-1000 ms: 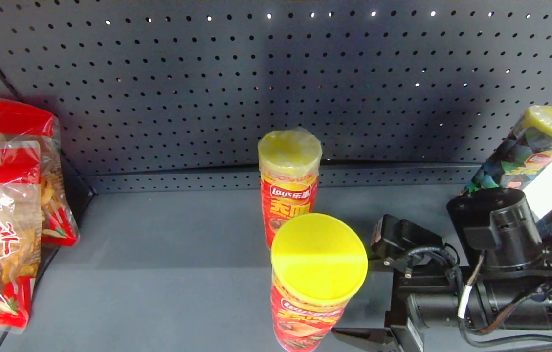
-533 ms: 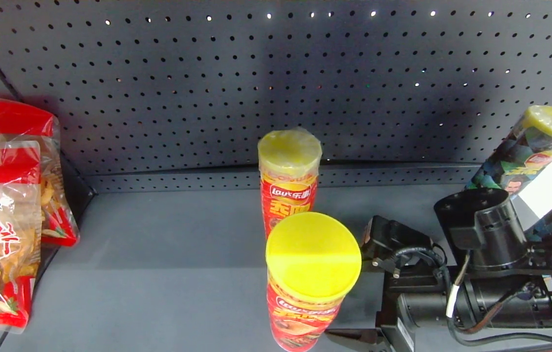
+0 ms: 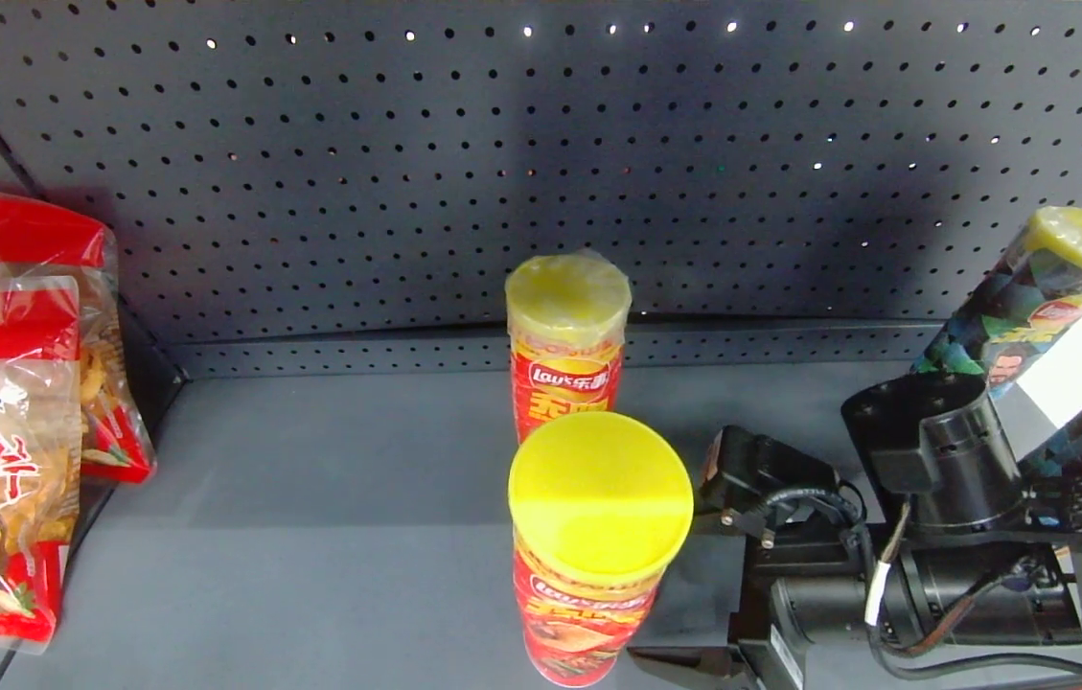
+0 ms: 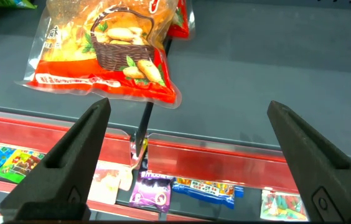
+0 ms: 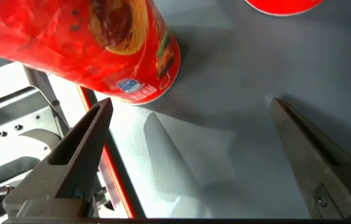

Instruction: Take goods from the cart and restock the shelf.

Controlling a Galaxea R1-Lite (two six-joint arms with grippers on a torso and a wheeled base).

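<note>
Chip can [image 3: 598, 517] upright nr right tool [image 5: 191, 102], jaws wide apart, w/o grip.

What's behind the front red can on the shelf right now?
A second red can stands upright behind the front can, before the pegboard wall. The front can's lid covers its lower part, so any gap between them is hidden.

Left claw [image 4: 188, 109] and right claw [image 5: 191, 102] both gape wide.

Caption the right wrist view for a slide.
Right gripper, open, over the grey shelf, a red chip can close by.
</note>
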